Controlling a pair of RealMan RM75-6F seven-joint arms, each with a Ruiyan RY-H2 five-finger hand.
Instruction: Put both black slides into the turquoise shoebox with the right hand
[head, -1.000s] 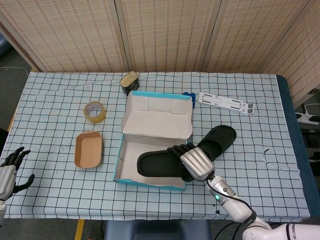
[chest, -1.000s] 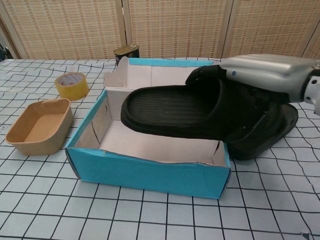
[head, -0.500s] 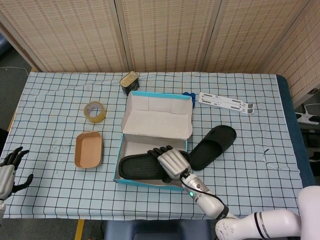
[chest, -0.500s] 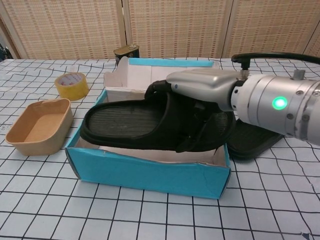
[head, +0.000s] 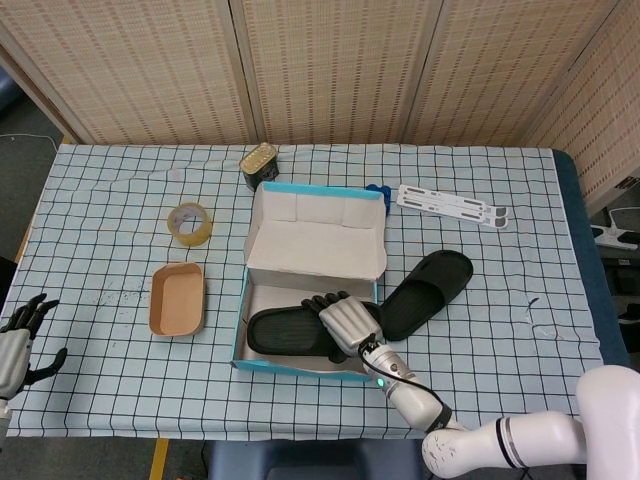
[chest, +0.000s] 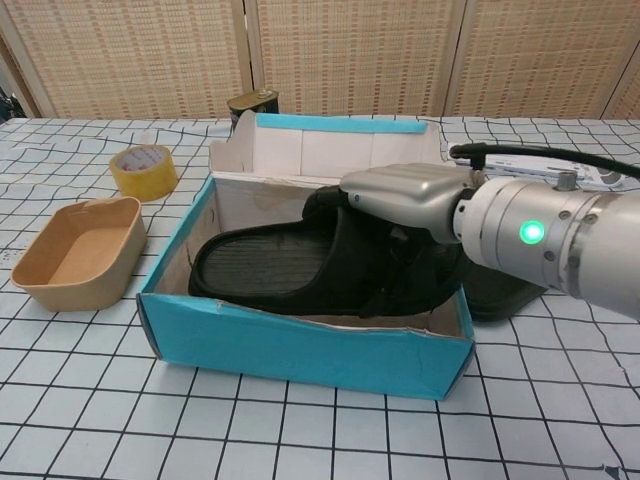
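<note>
While its fingers (chest: 345, 215) grip one slide (chest: 270, 265), it sits inside the shoebox (chest: 300, 345) walls.

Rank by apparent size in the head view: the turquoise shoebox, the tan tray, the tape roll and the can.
1. turquoise shoebox, largest by far.
2. tan tray.
3. tape roll and can: these look alike, and the can sits farther from the camera, so no ranking between them.

You're at a staged test bench, not a home: a table (head: 520, 300) under a blue-grid cloth (head: 110, 250), woven screens (head: 330, 70) closing off its far edge, cables on the floor at the right.
</note>
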